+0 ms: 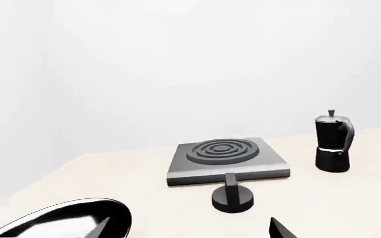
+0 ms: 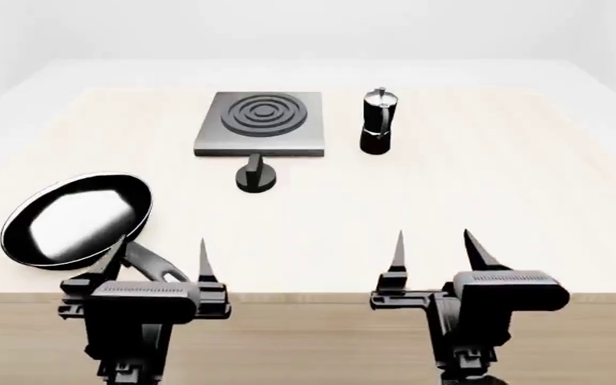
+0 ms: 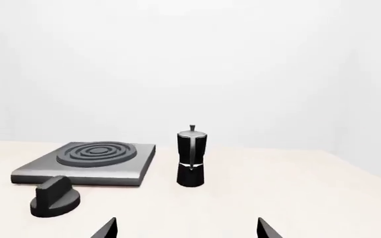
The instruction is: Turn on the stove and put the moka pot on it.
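Observation:
The stove [image 2: 261, 122] is a flat dark-grey plate with raised rings at the table's far middle, also in both wrist views [image 1: 227, 159] [image 3: 91, 162]. Its black round knob [image 2: 256, 175] stands just in front of it [image 1: 232, 196] [image 3: 54, 198]. The moka pot [image 2: 378, 120], black with a silver top, stands upright just right of the stove [image 1: 333, 142] [image 3: 191, 156]. My left gripper [image 2: 160, 258] is open near the front edge, well short of the knob. My right gripper [image 2: 433, 250] is open too, nothing between its fingers.
A black frying pan [image 2: 76, 218] lies at the front left, its handle reaching toward my left gripper; its rim shows in the left wrist view [image 1: 65, 220]. The light wooden table [image 2: 522, 184] stretches wide to the right. Its front edge runs just under both grippers.

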